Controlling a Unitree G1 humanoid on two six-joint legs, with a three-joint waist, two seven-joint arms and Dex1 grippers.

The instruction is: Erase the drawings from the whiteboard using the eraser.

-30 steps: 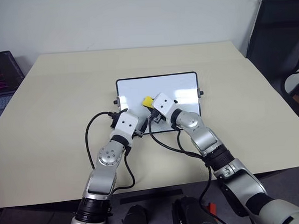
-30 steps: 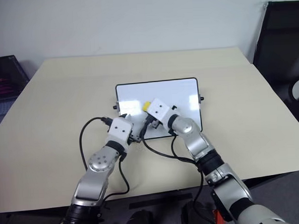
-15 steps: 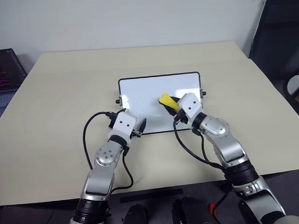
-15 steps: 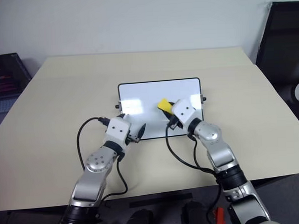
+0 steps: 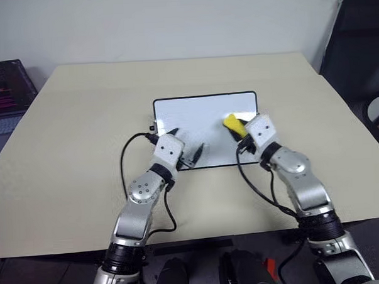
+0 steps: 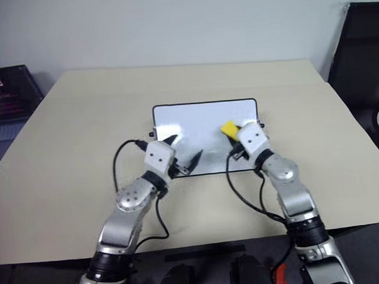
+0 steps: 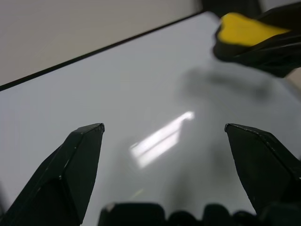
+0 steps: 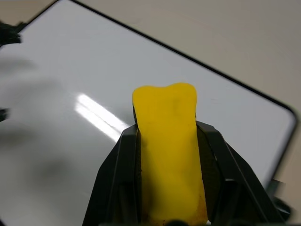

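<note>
The right gripper [image 8: 169, 155] was clamped on the eraser [image 5: 232, 124] over the whiteboard's [image 5: 201, 116] right part. The left gripper [image 5: 188, 148] stood open over the board's near left edge on the worktop [image 5: 81, 121].

Evenly and softly lit from overhead, bright, no hard shadows on the worktop [image 5: 83, 153]. Streak of white glare on the glossy whiteboard [image 7: 141, 94] midway between the left gripper [image 7: 164, 136] jaws, another beside the eraser [image 8: 170, 141] clamped in the right gripper [image 8: 169, 136] jaws. Soft grey shadow smudges on the board past the jaws. Close-up jaws slightly soft in both wrist views, board edges blurred farther off. Head views slightly blurred at the moving arms, mild bending at the edges.
</note>
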